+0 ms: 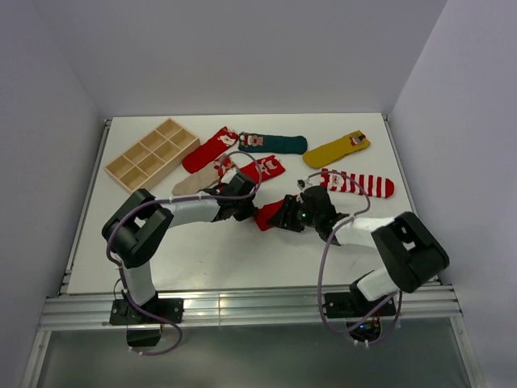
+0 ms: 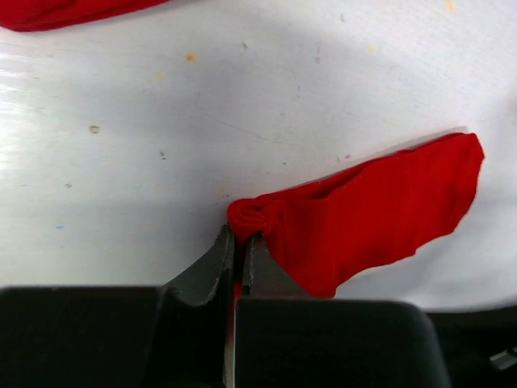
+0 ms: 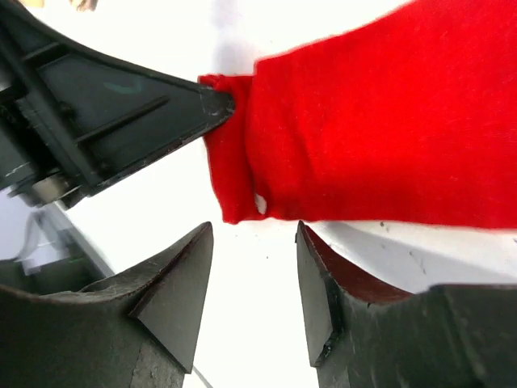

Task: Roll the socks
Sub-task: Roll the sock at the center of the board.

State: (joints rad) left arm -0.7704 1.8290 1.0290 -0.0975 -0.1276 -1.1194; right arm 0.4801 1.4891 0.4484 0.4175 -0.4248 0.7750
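A plain red sock lies flat on the white table between my two grippers. In the left wrist view the sock has its near end folded into a small roll, and my left gripper is shut on that roll. My right gripper is open and empty, its fingertips just short of the sock's edge. The left gripper's fingers show in the right wrist view, pinching the sock's corner. In the top view the left gripper and the right gripper face each other across the sock.
Further back lie a red sock, a dark green sock, a mustard sock, a red-and-white striped sock, a beige sock and another red sock. A wooden divided tray stands at the back left.
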